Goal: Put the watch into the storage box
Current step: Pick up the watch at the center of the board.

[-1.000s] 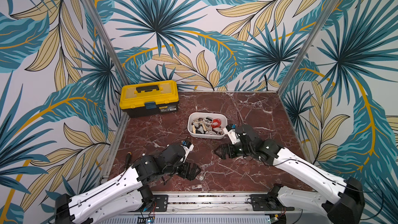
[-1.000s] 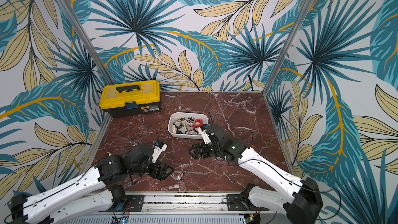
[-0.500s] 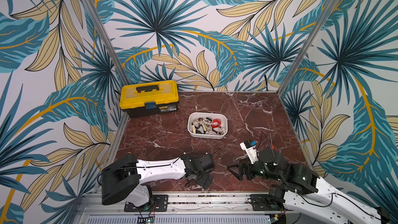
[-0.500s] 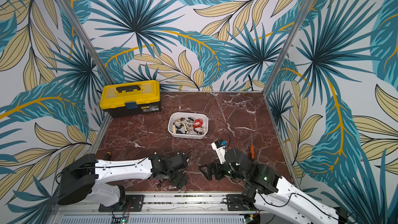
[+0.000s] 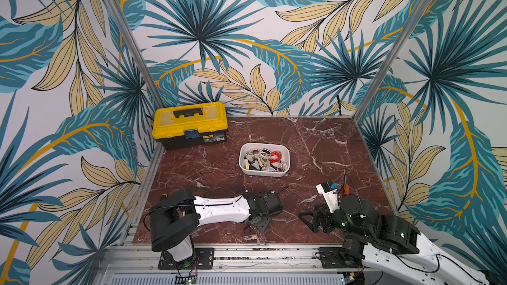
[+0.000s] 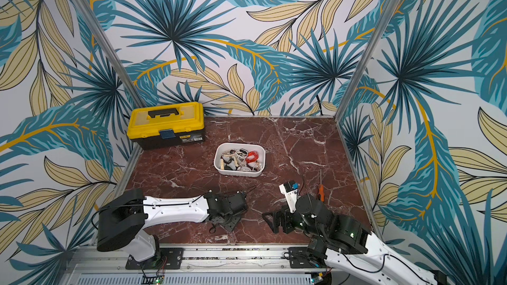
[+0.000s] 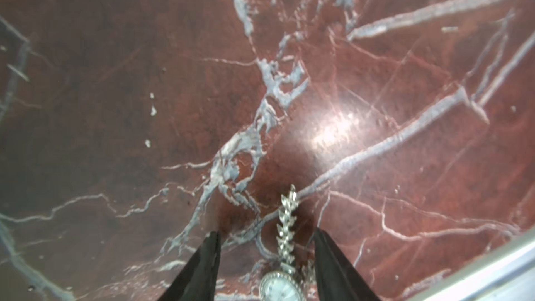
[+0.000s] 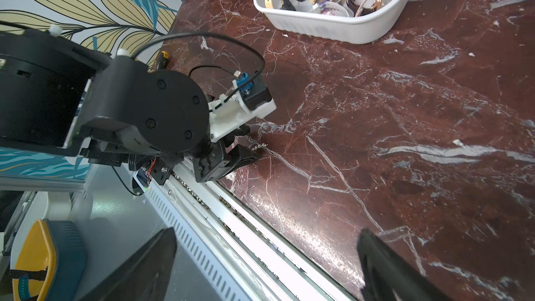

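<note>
Leaf-print wallpaper (image 5: 192, 37) closes in a dark red marble tabletop (image 5: 274, 132). At the far left sits the yellow-lidded toolbox (image 5: 189, 124), shut and no part of this job.

Near the front edge, left of centre, my left gripper (image 7: 266, 234) is low over the watch (image 7: 285, 227). Its fingers stand at a middling width, one on each side of the silver bracelet. Marble shows in both gaps, so nothing is held yet. I judge the straddle is set for a pinch across the band.

The storage box (image 5: 263, 173), heaped with other watches, lies farther back at centre, well apart. On the near right my right gripper (image 8: 267, 231) hangs wide and empty, parked clear, I reckon. An orange-handled screwdriver (image 5: 346, 187) lies near it.

The marble is glossy and throws glare, so the watch could skid.
</note>
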